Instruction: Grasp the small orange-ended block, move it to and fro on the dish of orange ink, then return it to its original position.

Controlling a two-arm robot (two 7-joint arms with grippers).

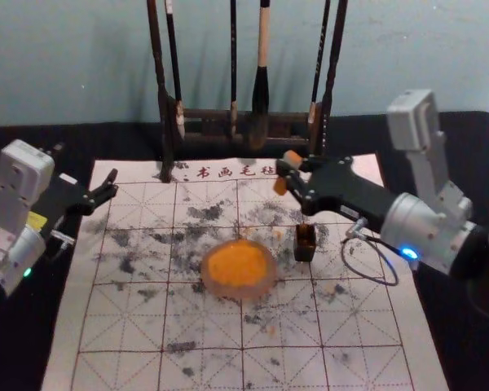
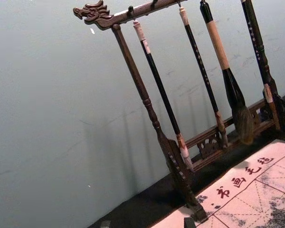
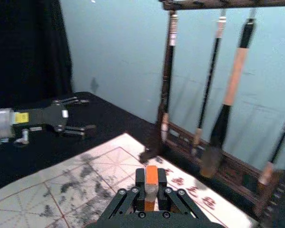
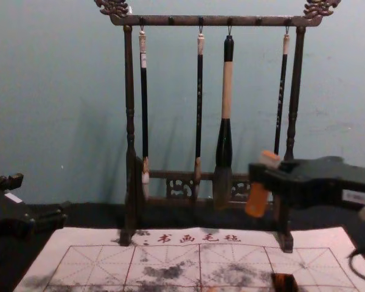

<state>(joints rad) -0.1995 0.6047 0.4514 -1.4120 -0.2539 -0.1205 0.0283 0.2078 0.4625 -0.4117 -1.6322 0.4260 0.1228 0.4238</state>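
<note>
Beyond frosted round dish (image 1: 238, 292), rightward, raised: right claw (image 1: 288, 174) gripping orange-ended oblong block (image 1: 280, 186) | left of dish: left claw (image 4: 42, 196), spread

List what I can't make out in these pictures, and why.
- Block's gripped sides, right wrist view: covered by the right gripper's fingers.
- Dark box's base, chest view: cut off by the bottom edge.
- Mat's near edge, head view: cut off at the bottom.
- Lettering on brush handles, left wrist view: too small.
</note>
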